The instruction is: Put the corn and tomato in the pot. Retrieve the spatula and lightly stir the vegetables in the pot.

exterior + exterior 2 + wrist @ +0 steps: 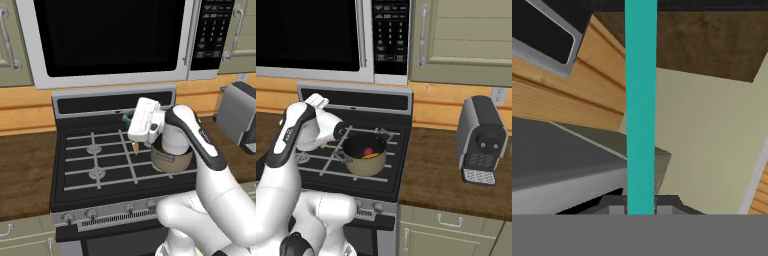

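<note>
My gripper (131, 132) hovers over the stove, just left of the pot, and is shut on the spatula (641, 100). The teal handle runs straight up from between the fingertips in the hand view. In the left base view the spatula's pale orange blade (135, 146) pokes out below the hand, above the grates. The tan pot (363, 159) stands on the stove's front right burner, with the dark red tomato (368, 151) and the yellow-orange corn (372, 155) inside. In the left base view my arm covers most of the pot (170, 161).
The black stove (95, 160) has bare grates left of the pot. A microwave (110, 35) hangs above it. A grey coffee machine (481, 140) stands on the wooden counter to the right, with cabinets above.
</note>
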